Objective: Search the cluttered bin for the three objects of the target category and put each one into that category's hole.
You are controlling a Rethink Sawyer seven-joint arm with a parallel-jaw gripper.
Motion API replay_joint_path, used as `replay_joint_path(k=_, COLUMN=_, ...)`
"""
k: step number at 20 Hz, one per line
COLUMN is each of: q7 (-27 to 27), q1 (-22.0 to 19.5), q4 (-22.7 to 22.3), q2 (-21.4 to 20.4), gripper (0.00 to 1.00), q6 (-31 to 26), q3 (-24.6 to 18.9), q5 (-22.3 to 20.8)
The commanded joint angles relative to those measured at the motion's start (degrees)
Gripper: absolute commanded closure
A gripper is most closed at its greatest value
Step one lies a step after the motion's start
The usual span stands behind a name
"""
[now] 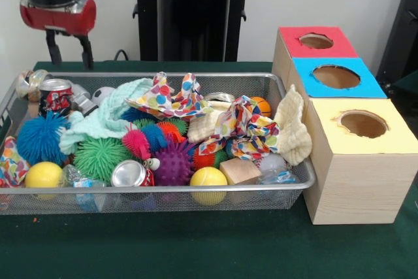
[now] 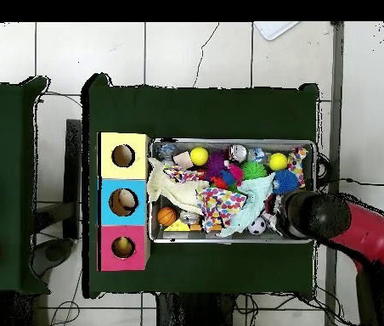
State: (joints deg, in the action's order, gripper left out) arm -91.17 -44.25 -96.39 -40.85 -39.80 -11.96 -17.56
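A: What fills the bin (image 1: 287, 191)?

B: Mostly clutter. A blue spiky ball (image 1: 40, 136) lies at the left, a green one (image 1: 99, 157) beside it, and a purple one (image 1: 175, 163) near the front rim. Two yellow balls (image 1: 44, 174) sit against the near wall, one left and one about the middle. A red can (image 1: 55, 95) stands at the far left and a second can (image 1: 130, 174) lies by the near rim. A mint cloth (image 1: 108, 117) and a spotted cloth (image 1: 171, 99) drape over the middle, with another spotted cloth (image 1: 245, 132) to the right. A cream cloth (image 1: 292, 127) hangs over the right wall, touching the yellow box (image 1: 366, 161). A wooden block (image 1: 239, 171) rests near the front right.

A: And the plush toys?

B: I cannot make any out; the cloths and balls cover most of the floor.

A: Where is the hole (image 1: 316, 41)?

B: In the red box, the farthest of the three on the right. The blue box (image 1: 336, 78) lies between it and the yellow one. From overhead something pale yellow shows inside that hole.

A: The gripper (image 1: 68, 49)?

B: It hangs above the bin's far left corner, fingers spread apart, holding nothing.

A: Room to move?

B: Green table (image 1: 196, 246) lies bare in front of the bin. The boxes stand tight against the bin's right wall.
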Motion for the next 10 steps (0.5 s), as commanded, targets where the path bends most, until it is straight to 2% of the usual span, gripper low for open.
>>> replay_joint_path(k=1, q7=7.2, q1=0.7, q4=4.4, q2=8.4, gripper=0.00, q6=5.6, q3=-7.1, q5=-5.4)
replay_joint_path(k=10, q7=7.3, q1=-0.7, q4=7.6, q2=12.5, gripper=0.00, q6=6.8, q3=-8.1, q5=-8.6)
